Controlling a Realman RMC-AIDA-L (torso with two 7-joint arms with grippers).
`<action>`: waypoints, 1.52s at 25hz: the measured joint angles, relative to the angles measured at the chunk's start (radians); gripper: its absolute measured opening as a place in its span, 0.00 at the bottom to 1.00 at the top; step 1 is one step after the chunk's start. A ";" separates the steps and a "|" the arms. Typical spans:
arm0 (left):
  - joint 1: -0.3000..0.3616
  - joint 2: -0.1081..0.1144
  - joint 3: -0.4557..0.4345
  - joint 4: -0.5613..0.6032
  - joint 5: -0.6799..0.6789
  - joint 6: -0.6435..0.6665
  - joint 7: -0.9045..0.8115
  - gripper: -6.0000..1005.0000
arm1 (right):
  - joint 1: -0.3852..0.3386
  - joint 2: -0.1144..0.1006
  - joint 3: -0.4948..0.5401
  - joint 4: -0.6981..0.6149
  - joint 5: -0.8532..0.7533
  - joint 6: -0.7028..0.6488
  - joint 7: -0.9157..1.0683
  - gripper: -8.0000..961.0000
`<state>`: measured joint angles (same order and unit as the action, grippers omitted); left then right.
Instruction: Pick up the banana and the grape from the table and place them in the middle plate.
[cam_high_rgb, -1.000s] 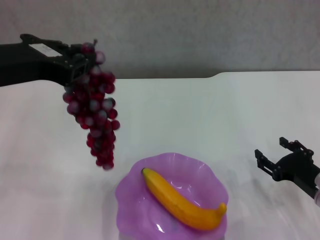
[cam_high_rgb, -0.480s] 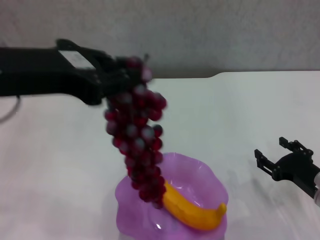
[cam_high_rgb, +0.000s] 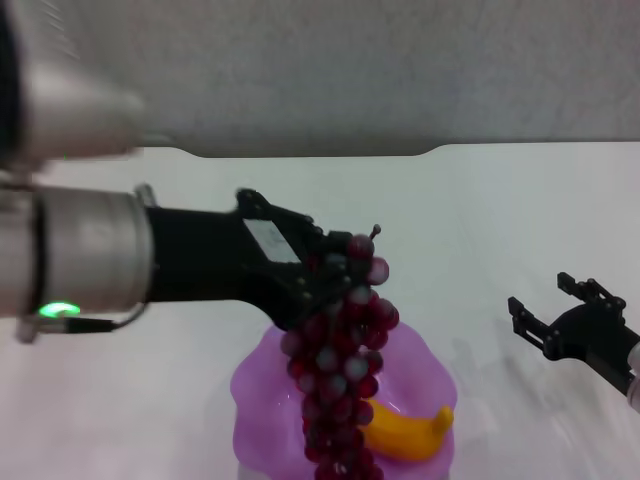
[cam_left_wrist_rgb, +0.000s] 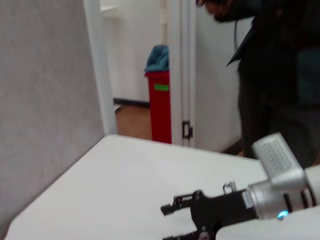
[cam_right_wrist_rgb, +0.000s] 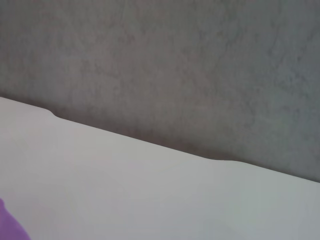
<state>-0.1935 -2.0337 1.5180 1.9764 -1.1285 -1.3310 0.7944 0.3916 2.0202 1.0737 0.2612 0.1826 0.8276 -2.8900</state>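
Note:
In the head view my left gripper (cam_high_rgb: 335, 268) is shut on the top of the dark red-purple grape bunch (cam_high_rgb: 340, 370), which hangs down over the translucent purple plate (cam_high_rgb: 262, 392) at the near middle of the white table (cam_high_rgb: 480, 230). The yellow-orange banana (cam_high_rgb: 408, 428) lies in the plate, partly hidden behind the grapes. My right gripper (cam_high_rgb: 555, 312) is open and empty, low over the table to the right of the plate; it also shows far off in the left wrist view (cam_left_wrist_rgb: 175, 222). A corner of the plate (cam_right_wrist_rgb: 10, 225) shows in the right wrist view.
A grey wall (cam_high_rgb: 400, 70) stands behind the table's notched far edge. In the left wrist view a red bin (cam_left_wrist_rgb: 161, 107) stands beyond the table by a doorway, and a dark-clothed person (cam_left_wrist_rgb: 280, 75) stands beside the table.
My left arm has carried the grape bunch right and down, from the far left of the table to over the plate. The right gripper has not moved.

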 joint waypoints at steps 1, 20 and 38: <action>-0.002 0.000 0.035 -0.020 0.029 0.038 0.002 0.23 | 0.000 0.000 0.000 -0.001 0.000 0.000 0.000 0.82; -0.055 -0.005 0.353 -0.276 0.303 0.368 0.001 0.22 | -0.002 0.000 0.000 0.002 0.000 -0.001 0.000 0.82; -0.004 -0.003 0.395 -0.223 0.331 0.474 -0.018 0.72 | -0.002 -0.002 0.000 -0.005 0.000 -0.001 0.000 0.82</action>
<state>-0.1971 -2.0371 1.9133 1.7529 -0.7973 -0.8575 0.7765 0.3899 2.0186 1.0738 0.2565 0.1825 0.8270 -2.8900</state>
